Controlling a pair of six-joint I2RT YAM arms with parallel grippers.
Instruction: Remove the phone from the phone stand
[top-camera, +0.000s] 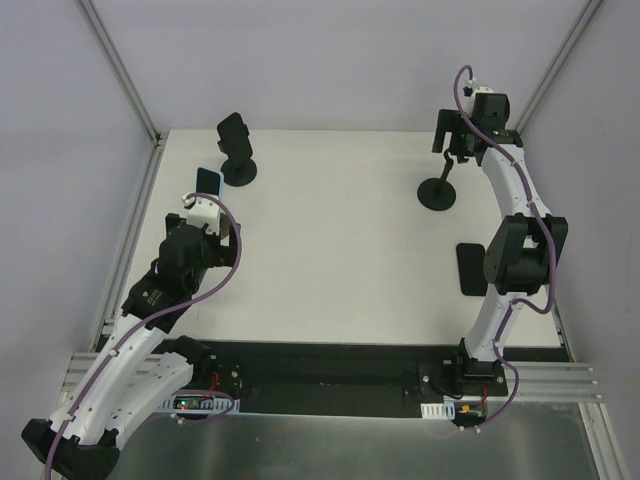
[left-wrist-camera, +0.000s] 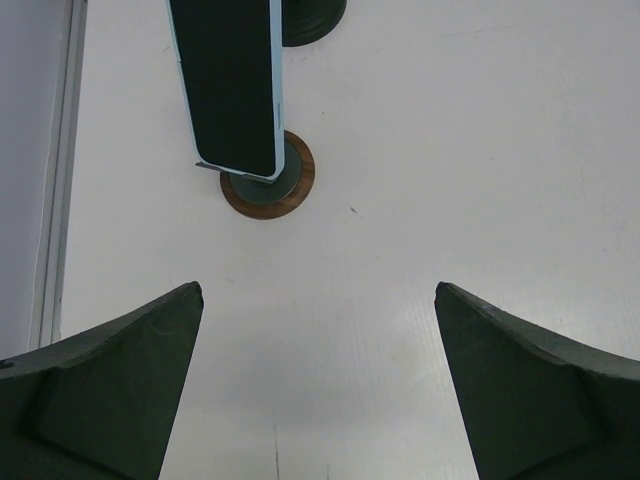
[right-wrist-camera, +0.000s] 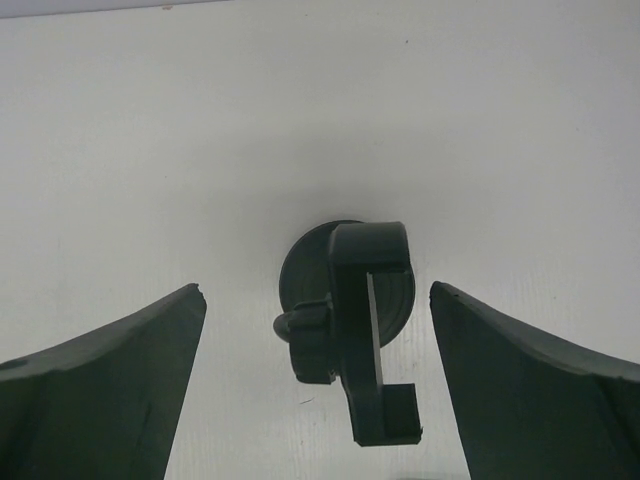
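1. The left pincer (left-wrist-camera: 318, 288) hangs with its jaws wide apart, gripping nothing. Just beyond its tips the phone (left-wrist-camera: 230, 85), dark-faced with a pale edge, leans on the stand (left-wrist-camera: 268, 188) with the wood-ringed foot.
2. The right pincer (right-wrist-camera: 317, 287), far to the right of that stand, is likewise spread and holds nothing. It hovers over an empty stand (right-wrist-camera: 345, 300).
3. Also far right of the wood-ringed stand, nearer the arm bases, a dark slab (top-camera: 470, 268) lies flat on the table (top-camera: 340, 250). It is probably another phone.
4. Just behind the wood-ringed stand sits a second stand (top-camera: 237, 150), all black.
5. Risks:
   - The foot looks light, so a pull along the table rather than up out of the cradle could drag or tip the stand.
   - A grip on the glossy face might slip.
   - A wide approach could knock the second stand.
6. Hard to see:
   - The lip cradling the phone is hidden behind it.
   - The phone's top is cut off in the wrist view.
   - The right arm covers part of the dark slab.
   - Whether the second stand carries a phone is unclear.
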